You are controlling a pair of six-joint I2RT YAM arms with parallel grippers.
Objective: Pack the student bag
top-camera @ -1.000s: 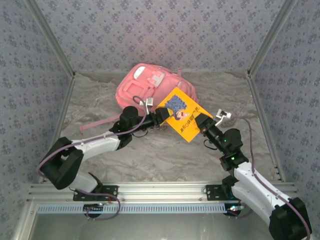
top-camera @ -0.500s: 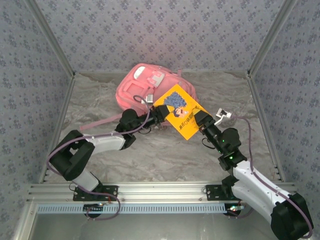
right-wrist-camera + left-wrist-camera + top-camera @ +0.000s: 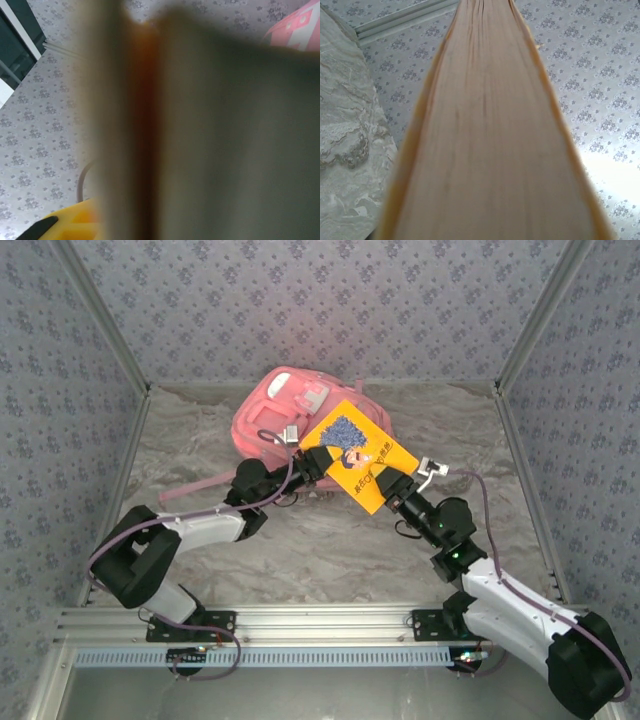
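The student bag (image 3: 272, 418), pink with white patches, lies at the back middle of the table; a corner of the student bag (image 3: 296, 29) also shows in the right wrist view. A yellow book (image 3: 356, 456) is held tilted over the bag's right side. My left gripper (image 3: 311, 467) is shut on the book's left corner, and the book's page edge (image 3: 490, 140) runs straight out from its jaws. My right gripper (image 3: 396, 486) is at the book's lower right edge. There the book (image 3: 200, 140) sits blurred right against the camera, hiding the jaws.
A pink strap (image 3: 195, 488) of the bag trails left across the marbled table (image 3: 330, 555). Patterned walls (image 3: 320, 310) close in the back and both sides. The aluminium rail (image 3: 320, 620) runs along the near edge.
The left gripper has closed on the book's left corner. The book has shifted left and back toward the bag. The right gripper has slid left along the book's lower edge.
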